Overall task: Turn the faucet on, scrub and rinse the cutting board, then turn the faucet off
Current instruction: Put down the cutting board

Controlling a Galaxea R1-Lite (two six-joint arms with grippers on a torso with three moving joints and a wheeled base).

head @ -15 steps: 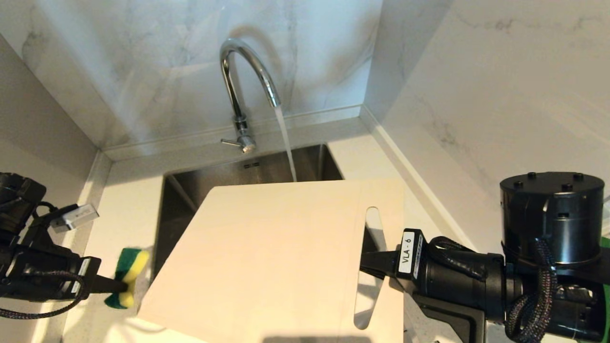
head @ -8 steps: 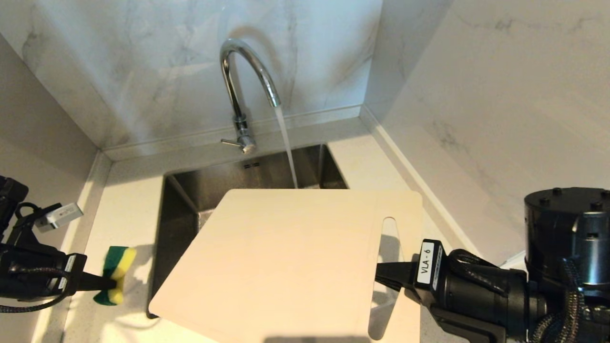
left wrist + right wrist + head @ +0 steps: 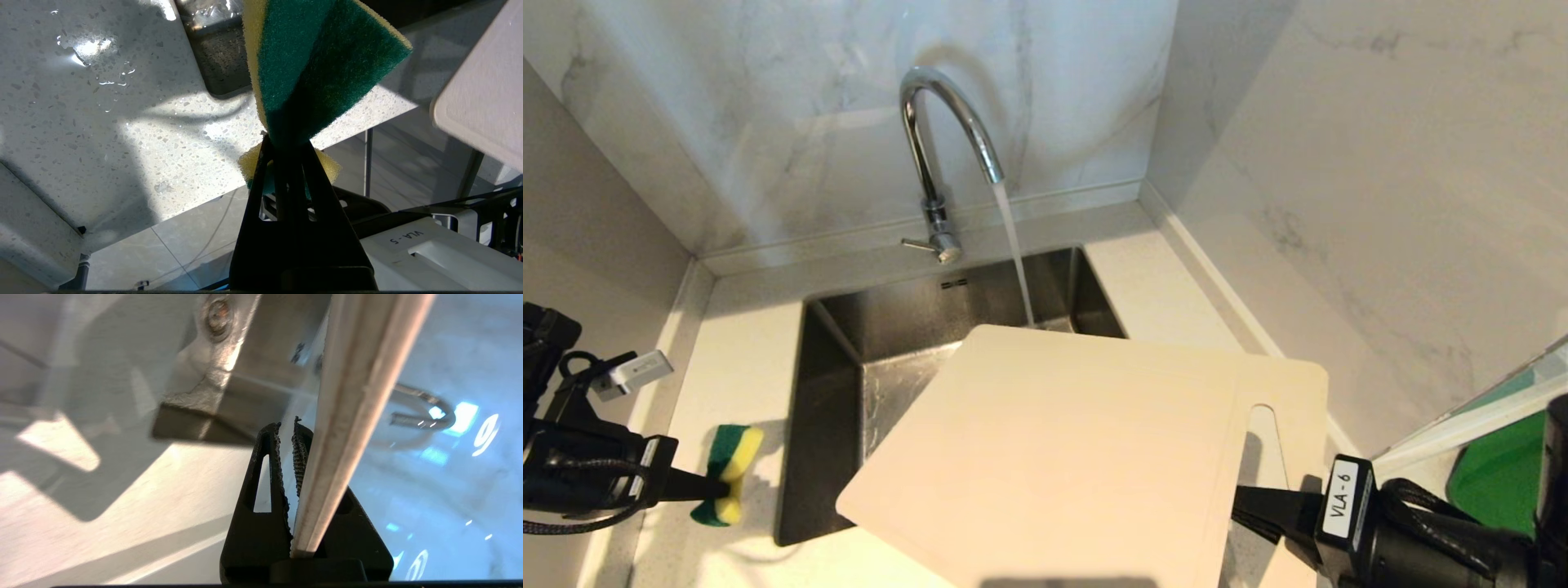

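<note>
The chrome faucet (image 3: 939, 139) stands behind the sink, and a stream of water (image 3: 1013, 245) runs from its spout. The stream drops just past the far edge of the cream cutting board (image 3: 1078, 457). The board hangs tilted over the sink's near right part. My right gripper (image 3: 1250, 510) is shut on its slot-handle end, and the right wrist view shows the board's edge (image 3: 351, 396) pinched in that gripper (image 3: 286, 428). At the left, over the counter, my left gripper (image 3: 698, 488) is shut on a green-and-yellow sponge (image 3: 727, 474), seen close as the sponge (image 3: 318, 61) in the gripper (image 3: 286, 143).
The steel sink (image 3: 833, 392) is sunk into a pale speckled counter (image 3: 743, 351) with water drops on it. Marble walls close in behind and on the right. A dark green board (image 3: 1494, 465) lies at the far right, beside the right arm.
My right gripper has carried the cutting board to the right and nearer, uncovering more of the sink. The left gripper with the sponge has drifted a little to the left. Water keeps running.
</note>
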